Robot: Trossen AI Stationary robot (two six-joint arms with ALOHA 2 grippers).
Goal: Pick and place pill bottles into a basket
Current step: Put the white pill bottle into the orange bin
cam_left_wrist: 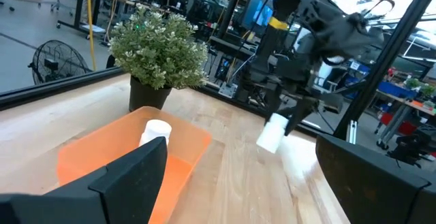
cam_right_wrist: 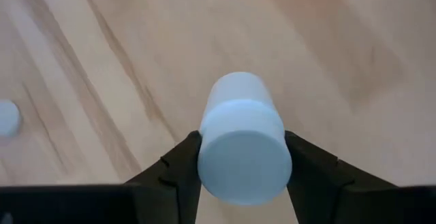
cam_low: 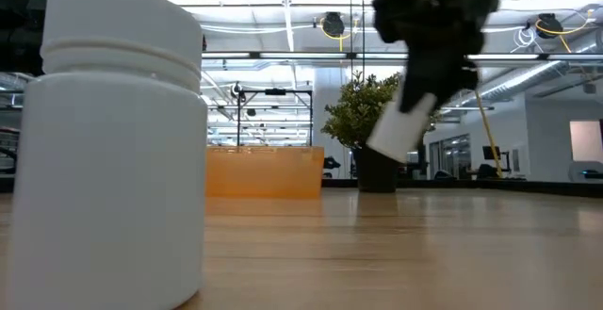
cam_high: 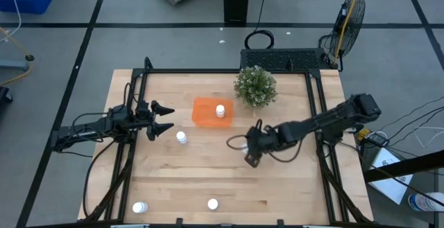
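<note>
One smooth white cylindrical pill bottle [cam_right_wrist: 243, 142] pinched in right claw [cam_right_wrist: 242, 157], above pale wood-grain table [cam_right_wrist: 102, 60]

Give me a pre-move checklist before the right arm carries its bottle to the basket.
1. Grip: right gripper shut on held pill bottle: ok.
2. Bottle lifted off the table: ok.
3. Basket has free room; one bottle in basket: ok.
4. Plant stands beside the basket, apart from it: ok.
5. Left gripper open, waiting left of the basket: ok.
6. Grip firmness: cannot tell.
</note>
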